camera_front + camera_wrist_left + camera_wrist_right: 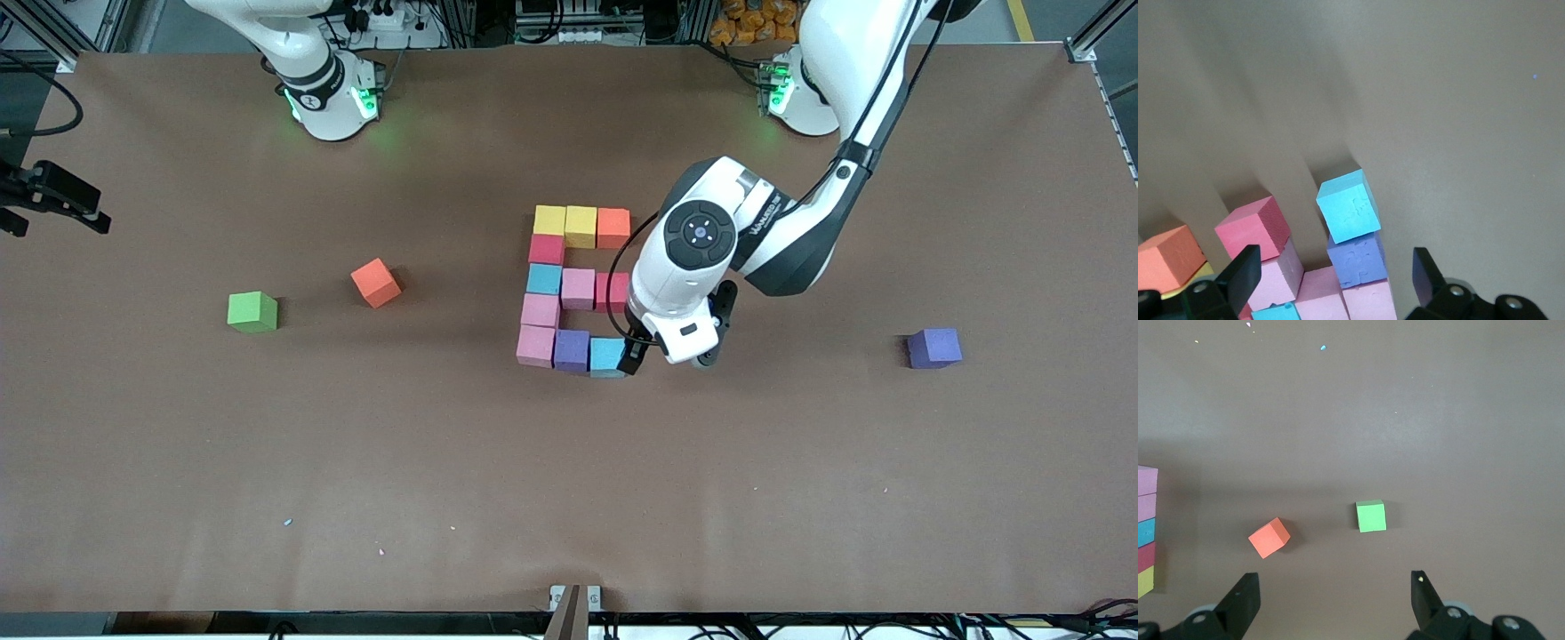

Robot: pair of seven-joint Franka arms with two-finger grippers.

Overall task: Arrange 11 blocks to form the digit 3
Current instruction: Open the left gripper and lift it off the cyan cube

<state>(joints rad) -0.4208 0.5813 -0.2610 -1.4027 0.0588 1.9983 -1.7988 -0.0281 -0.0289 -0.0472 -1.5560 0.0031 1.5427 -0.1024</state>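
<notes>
Blocks (pixel 577 288) look light, matte, probably foam: pinch opposite flat faces. Left gripper (pixel 660 356) spread beside the light blue cube (pixel 607 354); right gripper (pixel 1335 603) waits, spread.

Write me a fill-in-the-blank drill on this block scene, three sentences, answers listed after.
1. The block figure has a top bar of two yellow cubes and one ____ cube.
2. The left pincer stands open beside the light ____ cube at the end of the bar nearest the front camera.
3. Toward the right arm's end of the table, a loose orange cube lies beside a ____ cube.

Missing words: orange; blue; green
</notes>
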